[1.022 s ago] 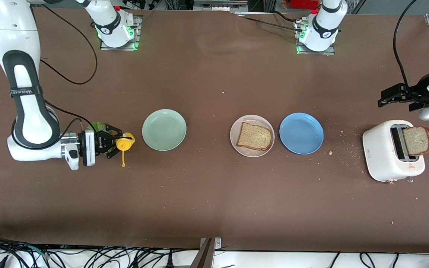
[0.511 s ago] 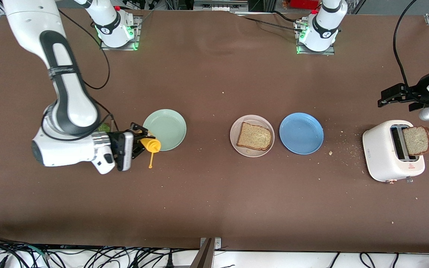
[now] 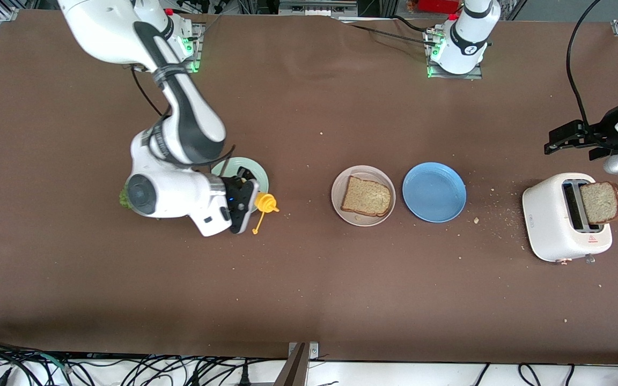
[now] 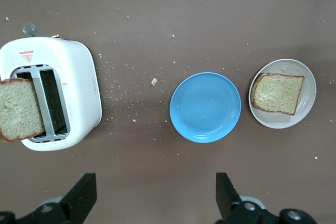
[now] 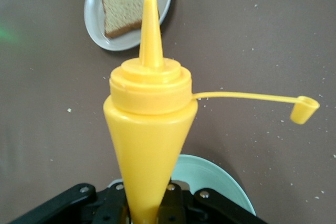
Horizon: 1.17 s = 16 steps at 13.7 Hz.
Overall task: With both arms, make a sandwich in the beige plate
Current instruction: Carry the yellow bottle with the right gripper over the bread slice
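The beige plate (image 3: pixel 362 170) holds one bread slice (image 3: pixel 367 196); both show in the left wrist view (image 4: pixel 310 85) (image 4: pixel 277 93) and the right wrist view (image 5: pixel 94 9) (image 5: pixel 123 1). A second slice (image 3: pixel 601 202) stands in the white toaster (image 3: pixel 556 220), also in the left wrist view (image 4: pixel 20 109). The lettuce (image 3: pixel 124 197) peeks out beside the right arm's wrist. My right gripper (image 3: pixel 247 199) is shut on a yellow squeeze bottle (image 3: pixel 266 202) (image 5: pixel 149 129) over the mint-green plate's edge, nozzle toward the beige plate. My left gripper (image 3: pixel 558 138) (image 4: pixel 155 198) is open and empty near the toaster.
The mint-green plate (image 3: pixel 255 171) lies partly under the right gripper. The blue plate (image 3: pixel 434 192) sits between the beige plate and the toaster. The bottle's cap (image 5: pixel 304 109) hangs open on its strap. Crumbs lie around the toaster.
My right arm has carried the yellow bottle from beside the lettuce to the mint-green plate, toward the beige plate. The left arm has not moved.
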### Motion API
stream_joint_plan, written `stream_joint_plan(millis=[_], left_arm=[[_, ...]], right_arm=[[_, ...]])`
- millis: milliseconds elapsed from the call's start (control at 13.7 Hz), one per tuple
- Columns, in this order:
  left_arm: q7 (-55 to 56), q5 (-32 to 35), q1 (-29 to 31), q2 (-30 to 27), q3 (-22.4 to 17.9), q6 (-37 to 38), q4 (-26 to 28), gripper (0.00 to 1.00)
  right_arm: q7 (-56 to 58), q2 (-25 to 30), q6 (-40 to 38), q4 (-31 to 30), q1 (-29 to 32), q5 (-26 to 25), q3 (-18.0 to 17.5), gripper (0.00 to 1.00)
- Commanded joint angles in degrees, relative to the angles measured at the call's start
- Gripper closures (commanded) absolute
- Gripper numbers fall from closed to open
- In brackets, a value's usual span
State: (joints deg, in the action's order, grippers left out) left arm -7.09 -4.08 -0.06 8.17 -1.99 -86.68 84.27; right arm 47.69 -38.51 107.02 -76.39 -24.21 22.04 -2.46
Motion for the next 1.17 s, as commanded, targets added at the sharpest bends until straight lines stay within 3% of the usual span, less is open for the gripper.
stream_joint_plan(millis=[0, 438, 730, 1022, 1095], left_arm=[[0.14, -0.84, 0.15, -0.61, -0.03, 0.37, 0.63, 0.00], [0.14, -0.84, 0.15, -0.70, -0.03, 0.37, 0.63, 0.00], [0.14, -0.84, 0.15, -0.70, -0.03, 0.37, 0.63, 0.00], [0.14, -0.84, 0.15, -0.70, -0.03, 0.37, 0.63, 0.00], [0.14, -0.84, 0.15, -0.70, -0.03, 0.37, 0.63, 0.00]], right_arm=[[-7.94, -1.83, -0.32, 4.66, -5.48, -10.22, 0.44, 0.88], [-20.51, -5.60, 0.03, 9.15, -16.64, -27.81, 0.88, 0.88], [-26.75, -10.00, 0.03, 11.88, -22.79, -41.69, 0.88, 0.88], [-30.46, -13.69, -0.15, 13.28, -29.13, -59.61, 0.79, 0.88], [-30.55, -13.96, -0.15, 13.37, -29.66, -61.48, 0.79, 0.88]])
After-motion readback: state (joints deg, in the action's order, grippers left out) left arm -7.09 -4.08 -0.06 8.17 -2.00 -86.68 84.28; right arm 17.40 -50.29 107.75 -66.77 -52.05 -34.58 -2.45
